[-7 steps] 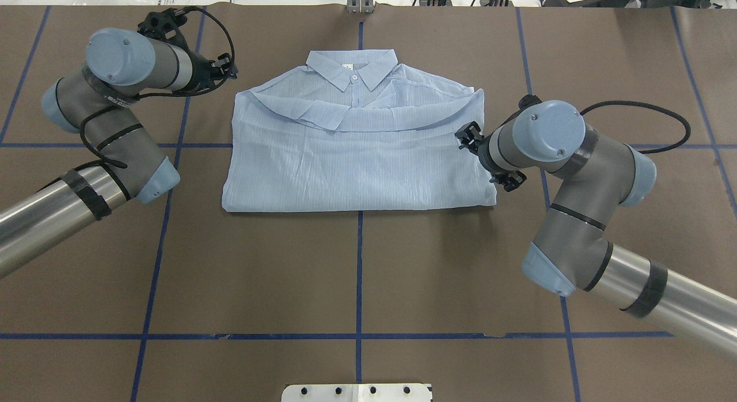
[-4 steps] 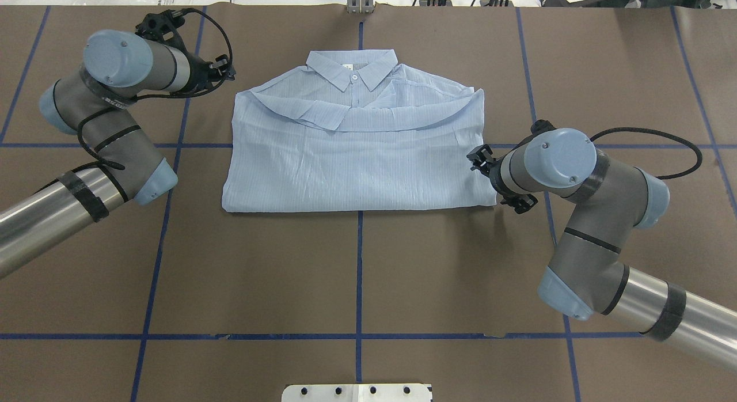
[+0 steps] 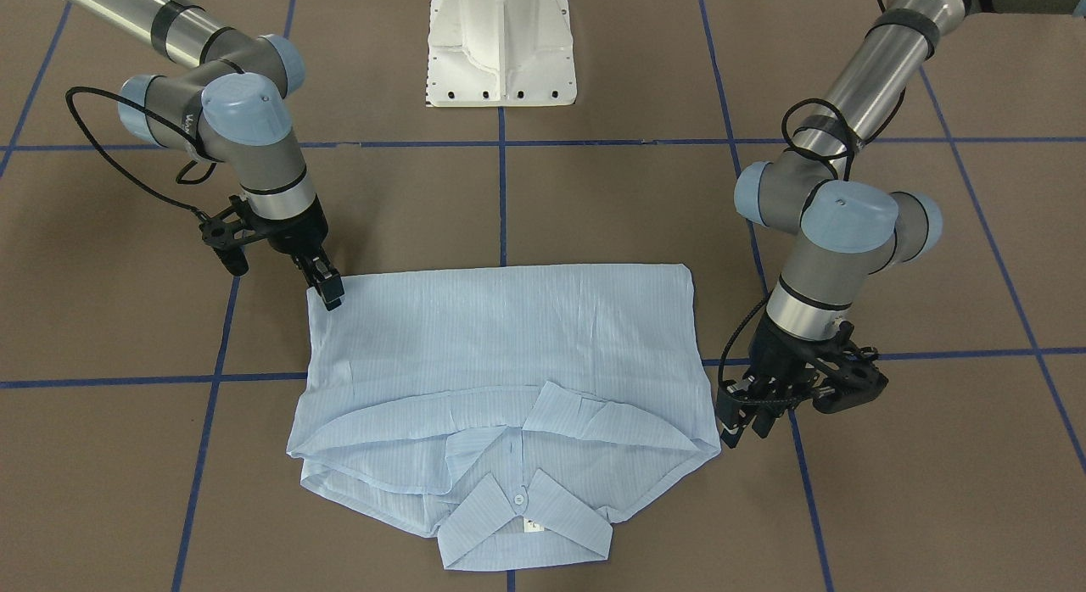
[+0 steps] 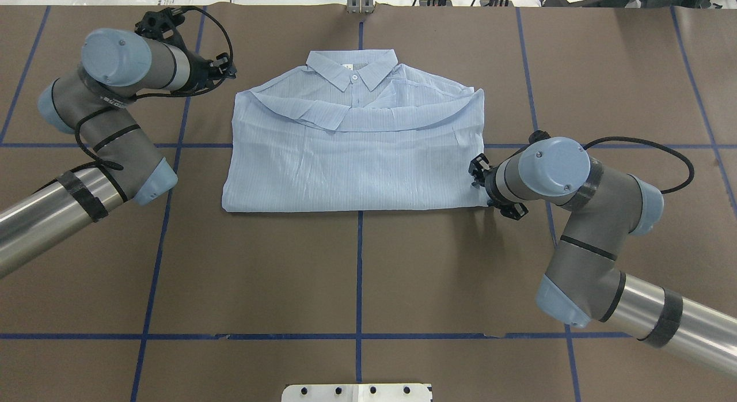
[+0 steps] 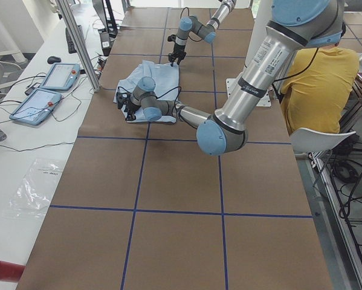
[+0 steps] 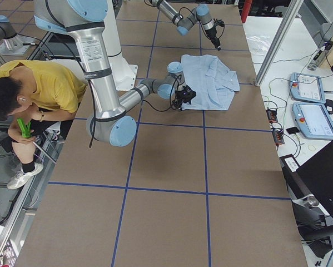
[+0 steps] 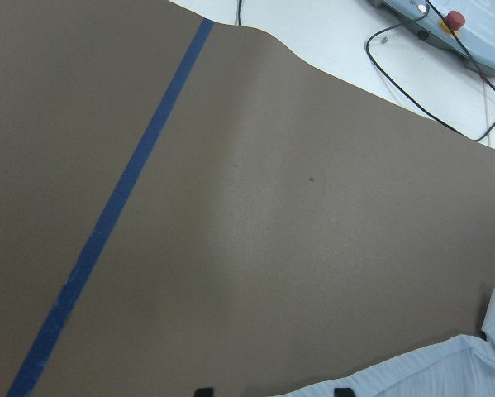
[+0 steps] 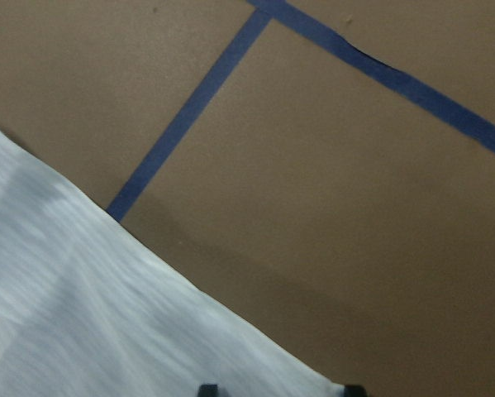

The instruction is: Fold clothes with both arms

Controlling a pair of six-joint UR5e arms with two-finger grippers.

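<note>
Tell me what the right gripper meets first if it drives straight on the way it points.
The light-blue button-up shirt: the black right gripper points steeply down at its hem corner, jaws open. The brown table covering lies beneath; whether the tips touch cloth is unclear.

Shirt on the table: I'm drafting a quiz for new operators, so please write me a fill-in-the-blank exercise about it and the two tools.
The shirt is light ___ in colour. Its collar points ___ from the robot's white base. Of the left tool and the right tool, the ___ one is nearer the collar.
Missing words: blue, away, left.
</note>
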